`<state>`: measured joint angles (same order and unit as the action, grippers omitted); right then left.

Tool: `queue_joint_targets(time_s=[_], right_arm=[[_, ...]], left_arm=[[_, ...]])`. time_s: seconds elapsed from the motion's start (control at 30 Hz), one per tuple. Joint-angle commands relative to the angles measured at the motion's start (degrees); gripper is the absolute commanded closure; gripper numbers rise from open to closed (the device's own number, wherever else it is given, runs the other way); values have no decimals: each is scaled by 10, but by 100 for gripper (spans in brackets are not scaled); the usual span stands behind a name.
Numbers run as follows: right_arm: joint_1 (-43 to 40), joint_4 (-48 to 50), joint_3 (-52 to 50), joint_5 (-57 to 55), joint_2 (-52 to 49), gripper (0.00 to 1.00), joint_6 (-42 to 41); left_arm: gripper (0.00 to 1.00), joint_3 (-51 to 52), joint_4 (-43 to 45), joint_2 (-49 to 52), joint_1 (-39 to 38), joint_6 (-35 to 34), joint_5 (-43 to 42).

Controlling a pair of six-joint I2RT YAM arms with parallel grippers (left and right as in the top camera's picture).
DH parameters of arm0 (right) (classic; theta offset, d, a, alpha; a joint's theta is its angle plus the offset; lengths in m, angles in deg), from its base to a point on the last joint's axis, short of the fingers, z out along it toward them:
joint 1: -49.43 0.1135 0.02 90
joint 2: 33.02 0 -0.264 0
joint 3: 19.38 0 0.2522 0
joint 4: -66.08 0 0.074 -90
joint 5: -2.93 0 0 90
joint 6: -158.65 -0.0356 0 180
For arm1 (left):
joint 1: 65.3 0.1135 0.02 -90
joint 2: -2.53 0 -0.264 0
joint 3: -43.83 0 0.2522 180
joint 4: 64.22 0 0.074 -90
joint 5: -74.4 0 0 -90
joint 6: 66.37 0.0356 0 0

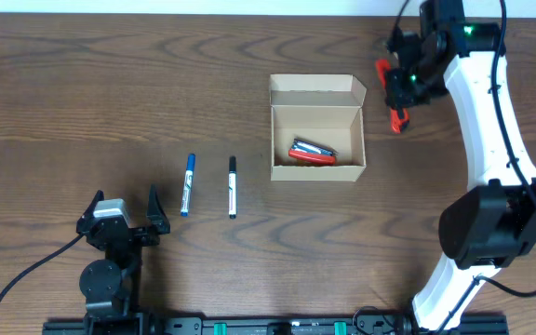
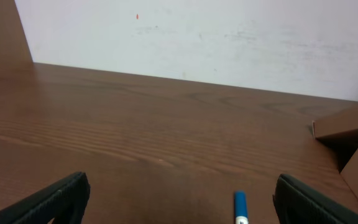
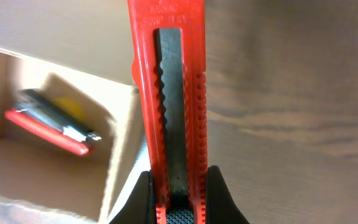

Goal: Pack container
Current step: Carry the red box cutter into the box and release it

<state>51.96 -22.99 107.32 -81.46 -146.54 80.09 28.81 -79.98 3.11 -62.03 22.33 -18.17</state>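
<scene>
The tan cardboard container (image 1: 317,130) stands open at mid-table, its flap lid folded back toward the far side. Red and dark items (image 1: 313,154) lie inside; they also show in the right wrist view (image 3: 48,123). My right gripper (image 1: 396,93) is shut on a red utility knife (image 3: 169,93) and holds it just right of the box's right wall (image 3: 126,155). My left gripper (image 1: 124,219) is open and empty at the near left. A blue marker (image 1: 187,184) and a black marker (image 1: 232,186) lie on the table left of the box; the blue one's tip shows in the left wrist view (image 2: 240,207).
The wooden table (image 1: 82,93) carries nothing else. A white wall (image 2: 197,37) rises behind the table's far edge. The right arm's white link (image 1: 487,121) reaches over the table's right side.
</scene>
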Motion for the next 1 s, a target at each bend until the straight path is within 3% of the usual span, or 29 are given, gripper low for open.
queue_joint_targets(time_s=[0.0, 0.37, 0.57, 0.97], right_arm=[[42, -28, 51, 33, 4, 99, 45], [176, -4, 54, 17, -1, 99, 49], [189, 5, 28, 22, -14, 99, 38], [189, 87, -146, 24, -20, 99, 35]], left_arm=[[5, 10, -23, -4, 0, 0, 11], [5, 10, -23, -4, 0, 0, 11], [5, 10, -23, -4, 0, 0, 11], [5, 10, -23, -4, 0, 0, 11]])
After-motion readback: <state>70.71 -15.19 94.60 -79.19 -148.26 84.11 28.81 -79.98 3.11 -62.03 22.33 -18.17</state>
